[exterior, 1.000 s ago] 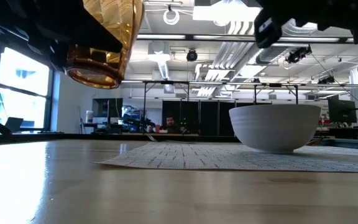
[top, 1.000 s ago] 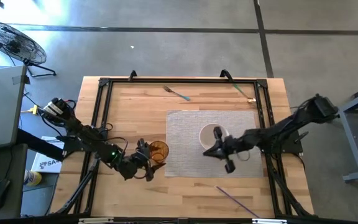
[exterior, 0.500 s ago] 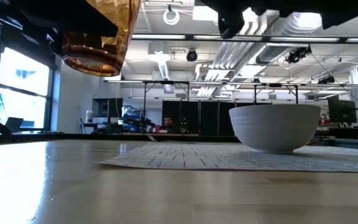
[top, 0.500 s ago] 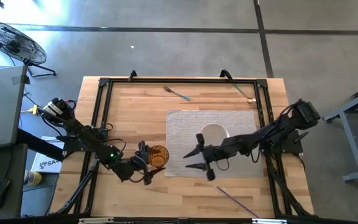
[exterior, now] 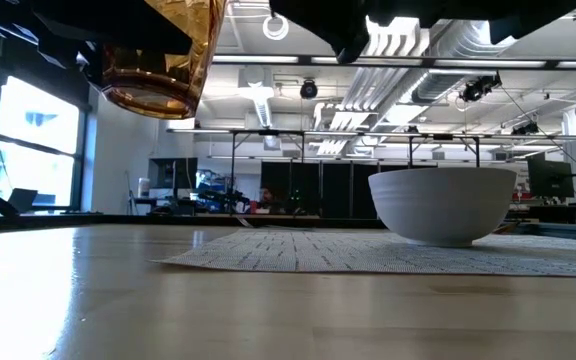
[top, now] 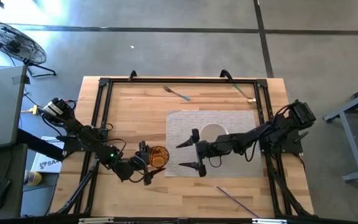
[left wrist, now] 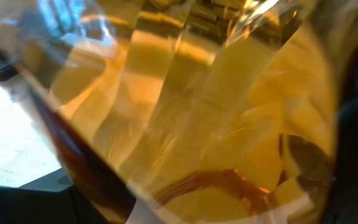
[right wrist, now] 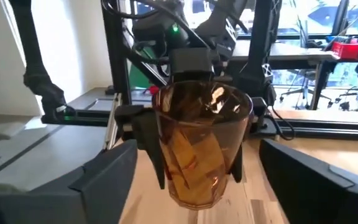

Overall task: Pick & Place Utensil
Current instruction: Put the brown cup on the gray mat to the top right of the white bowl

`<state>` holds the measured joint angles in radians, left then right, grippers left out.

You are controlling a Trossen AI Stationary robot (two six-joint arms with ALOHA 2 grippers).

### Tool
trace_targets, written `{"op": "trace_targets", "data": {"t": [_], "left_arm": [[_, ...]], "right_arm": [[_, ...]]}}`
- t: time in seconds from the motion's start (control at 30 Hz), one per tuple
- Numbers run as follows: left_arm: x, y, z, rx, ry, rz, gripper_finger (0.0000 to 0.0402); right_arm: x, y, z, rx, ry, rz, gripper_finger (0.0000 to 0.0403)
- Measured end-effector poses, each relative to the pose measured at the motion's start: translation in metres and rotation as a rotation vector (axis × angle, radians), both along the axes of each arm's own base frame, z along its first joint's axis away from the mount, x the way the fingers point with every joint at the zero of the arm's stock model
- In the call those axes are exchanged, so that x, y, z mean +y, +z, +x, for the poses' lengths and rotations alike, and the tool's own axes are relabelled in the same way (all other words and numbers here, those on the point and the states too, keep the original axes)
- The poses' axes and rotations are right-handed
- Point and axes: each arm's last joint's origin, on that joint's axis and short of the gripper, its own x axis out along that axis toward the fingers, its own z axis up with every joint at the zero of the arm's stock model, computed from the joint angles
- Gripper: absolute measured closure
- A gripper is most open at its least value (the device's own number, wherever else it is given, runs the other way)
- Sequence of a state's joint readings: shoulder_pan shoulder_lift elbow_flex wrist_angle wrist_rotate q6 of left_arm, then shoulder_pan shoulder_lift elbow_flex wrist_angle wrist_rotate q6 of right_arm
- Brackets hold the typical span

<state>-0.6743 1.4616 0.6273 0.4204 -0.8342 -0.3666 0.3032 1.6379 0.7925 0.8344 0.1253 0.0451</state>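
While the left hand (top: 146, 163) grips an amber cup (top: 158, 155) raised above the counter (top: 129, 112), the right hand (top: 190, 154) hovers over the grey placemat (top: 241, 121), fingers spread wide and empty. A fork (top: 176, 93) lies near the counter's far edge.

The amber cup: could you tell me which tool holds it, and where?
The left tool holds the amber cup by its sides, off the table; the right tool is open, empty.
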Motion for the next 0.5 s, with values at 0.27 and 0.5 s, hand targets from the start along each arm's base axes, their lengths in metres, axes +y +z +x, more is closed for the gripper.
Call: {"op": "trace_targets", "data": {"t": [0.27, 0.5], "left_arm": [[-0.001, 0.003, 0.002, -0.028, 0.001, 0.009, 0.0057], [0.001, -0.006, 0.007, -0.005, 0.005, 0.036, 0.0057]], "right_arm": [[-0.015, 0.001, 0.004, -0.001, -0.02, 0.046, 0.0007], [-0.014, -0.013, 0.016, -0.032, 0.026, 0.032, 0.0003]]}}
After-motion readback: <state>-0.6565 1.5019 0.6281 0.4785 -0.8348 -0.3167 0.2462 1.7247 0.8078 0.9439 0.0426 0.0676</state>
